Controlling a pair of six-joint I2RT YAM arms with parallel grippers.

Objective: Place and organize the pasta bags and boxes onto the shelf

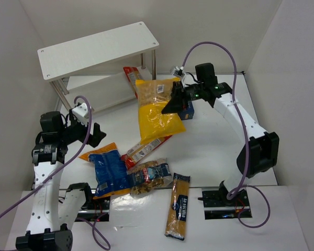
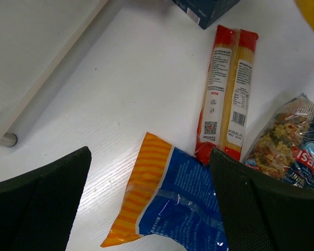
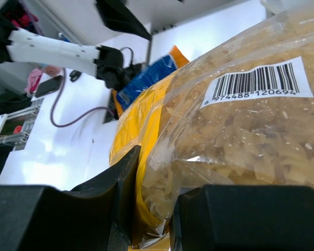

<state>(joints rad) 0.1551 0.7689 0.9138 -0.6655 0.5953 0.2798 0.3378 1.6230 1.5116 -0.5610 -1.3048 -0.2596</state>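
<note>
My right gripper (image 1: 174, 102) is shut on the yellow bag (image 1: 156, 109) and holds it lifted above the table in front of the shelf (image 1: 98, 48); in the right wrist view the bag's side edge (image 3: 235, 136) is pinched between the fingers. A dark blue box (image 1: 188, 109) sits behind the bag. My left gripper (image 1: 94, 134) is open and empty above the blue-orange bag (image 1: 108, 170), which also shows in the left wrist view (image 2: 172, 204). A red packet (image 2: 226, 91) lies beside it. A clear bag (image 1: 149, 177) and a blue-labelled packet (image 1: 178, 205) lie nearer the front.
Another red packet (image 1: 131, 78) leans by the shelf's lower tier (image 1: 97, 90). White walls enclose the table on the left, back and right. A shelf leg (image 2: 8, 139) shows at the left of the left wrist view.
</note>
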